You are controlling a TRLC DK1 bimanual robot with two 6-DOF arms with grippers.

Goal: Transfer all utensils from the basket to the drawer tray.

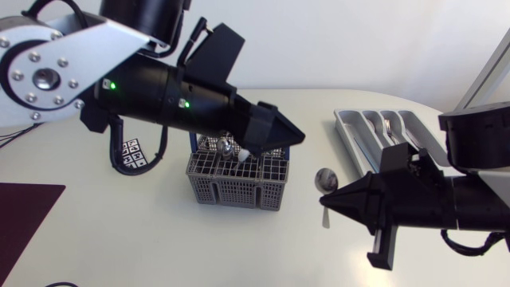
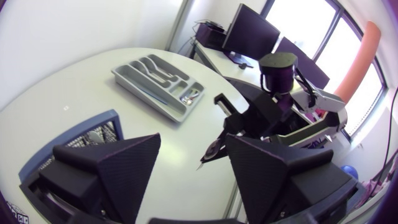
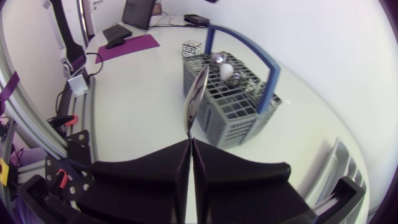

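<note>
Currently the right matte black gripper (image 1: 325,199) is pinching a shiny metal spoon (image 1: 324,180), fingers nearly together, between the grey mesh basket (image 1: 235,185) and the grey plastic drawer tray (image 1: 356,137). Some cutlery (image 1: 388,127) is already lying in the tray. Other utensils (image 1: 227,147) are waiting in the basket under the wide-open, empty left gripper (image 1: 295,138).

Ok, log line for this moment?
right tool shut on spoon, between basket and drawer tray | left tool open above basket | basket holds utensils

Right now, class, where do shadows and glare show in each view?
Head view: soft shadow beneath the basket; glare on the spoon in the right gripper. Right wrist view: the spoon's bowl shines. Left wrist view: the tray evenly lit.
</note>
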